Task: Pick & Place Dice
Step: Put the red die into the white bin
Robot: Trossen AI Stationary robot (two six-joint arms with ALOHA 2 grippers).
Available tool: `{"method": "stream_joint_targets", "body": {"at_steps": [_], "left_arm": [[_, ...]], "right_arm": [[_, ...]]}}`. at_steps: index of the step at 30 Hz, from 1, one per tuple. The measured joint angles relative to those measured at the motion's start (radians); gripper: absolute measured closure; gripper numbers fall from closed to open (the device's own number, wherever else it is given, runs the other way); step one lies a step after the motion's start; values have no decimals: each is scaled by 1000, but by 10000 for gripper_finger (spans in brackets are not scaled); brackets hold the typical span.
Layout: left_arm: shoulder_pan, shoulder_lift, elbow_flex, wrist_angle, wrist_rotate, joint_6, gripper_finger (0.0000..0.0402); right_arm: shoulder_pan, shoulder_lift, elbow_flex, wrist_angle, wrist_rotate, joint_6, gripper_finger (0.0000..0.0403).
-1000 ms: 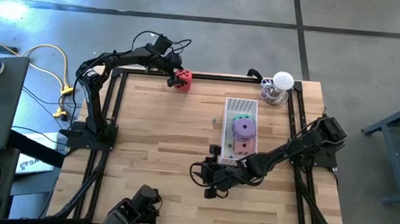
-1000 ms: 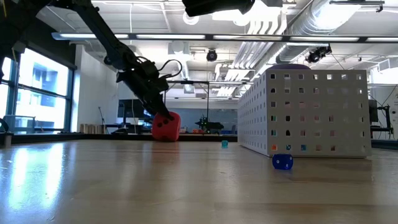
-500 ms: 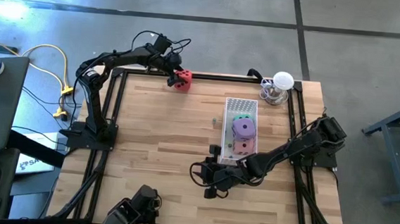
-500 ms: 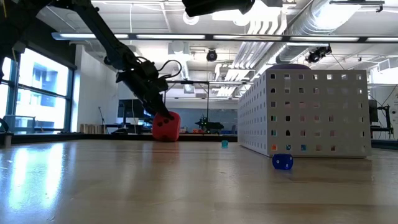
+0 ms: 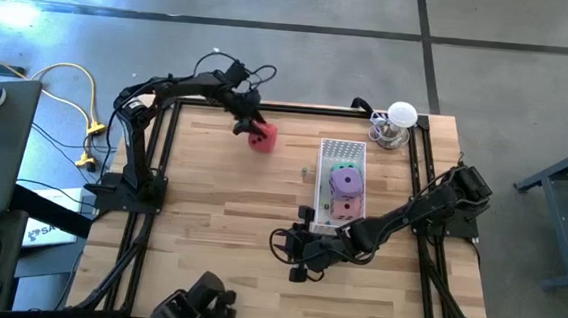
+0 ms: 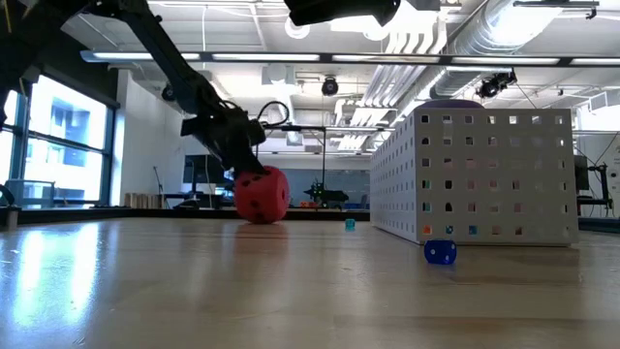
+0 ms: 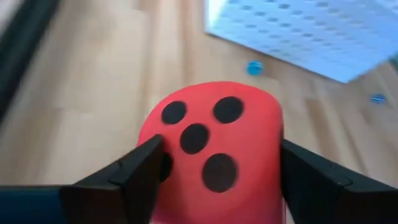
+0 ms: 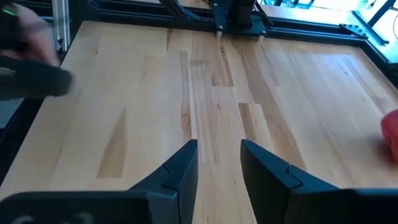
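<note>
Red die [image 5: 261, 136] sits in the far-left part of the table [image 5: 220, 215], near the back edge, well left of the white perforated bin [image 5: 343, 151]. Left gripper [image 5: 249, 129] has it: in the left wrist view one dark finger [image 7: 134, 177] is pressed on each side of the red die [image 7: 214, 146], several dark pips facing the camera, so it's a pinch on the die. In the low view the die [image 6: 262, 195] hangs at the end of the left arm, right at the tabletop; can't tell whether it touches or clears the wood. Inside the bin: green die [image 5: 343, 167] at the far end, purple die [image 5: 343, 184] in the middle on top, pink die [image 5: 344, 208] at the near end. A small blue bead [image 6: 440, 252] lies on the table in front of the bin, a smaller teal one [image 6: 350, 224] farther back. Right gripper [image 5: 297, 252] is parked high over the near-centre of the table, just off the bin's near end, fingers [image 8: 180, 171] a narrow gap apart with nothing between them. A white-topped object [image 5: 397, 123] stands at the far-right corner.
</note>
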Motion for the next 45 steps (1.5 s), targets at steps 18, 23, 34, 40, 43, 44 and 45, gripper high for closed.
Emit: {"method": "stream_joint_targets", "body": {"at_steps": [18, 23, 34, 40, 43, 44, 45], "left_arm": [[-351, -404, -1, -85, -273, 20, 252], [-412, -450, -1, -81, -482, -34, 269], [-490, -433, 0, -110, -487, 72, 243], [-528, -432, 0, -171, -501, 68, 171], [-539, -432, 0, -180, -527, 57, 124], [-542, -432, -2, -177, -545, 46, 109], [-546, -432, -4, -179, -568, 38, 96]], "right_arm": [[52, 0, 0, 102, -49, -41, 291], [67, 0, 0, 105, -48, -39, 291], [73, 0, 0, 103, -48, -36, 291], [73, 0, 0, 99, -48, -36, 291], [73, 0, 0, 98, -48, -36, 291], [73, 0, 0, 98, -48, -36, 291], [73, 0, 0, 98, -48, -36, 291]]}}
